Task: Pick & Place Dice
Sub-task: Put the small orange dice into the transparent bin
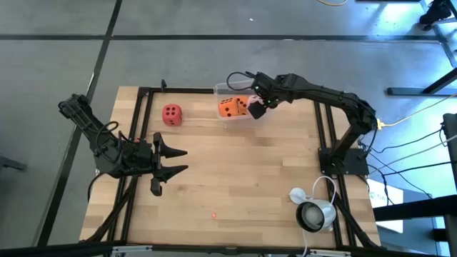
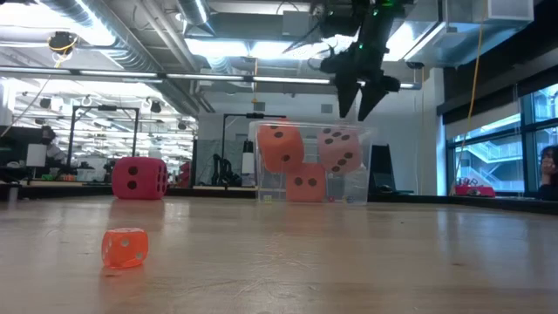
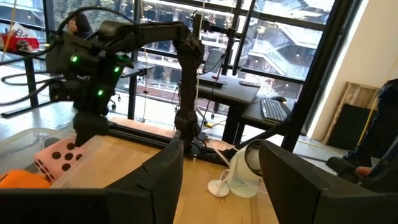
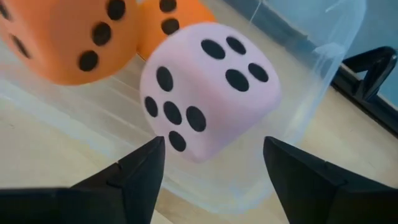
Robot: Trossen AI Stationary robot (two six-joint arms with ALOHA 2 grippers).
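Observation:
A clear plastic bin (image 1: 230,91) stands at the table's far middle. In it are two orange dice (image 2: 281,146) (image 2: 305,186) and the pale pink die (image 4: 208,87), which lies tilted on top of an orange one (image 1: 230,108) and against the bin's wall. The red die (image 1: 171,114) sits flat on the table to the bin's left. My right gripper (image 2: 358,106) hovers open just above the bin, its fingers on either side of the pink die (image 2: 340,150) without touching it. My left gripper (image 1: 178,161) waits open near the table's left side.
A small orange die (image 2: 125,247) lies on the near part of the table (image 1: 235,178). A white lamp-like device (image 1: 314,212) with a cable stands at the near right corner. Black frame rails (image 1: 136,143) run along the table's left and right sides.

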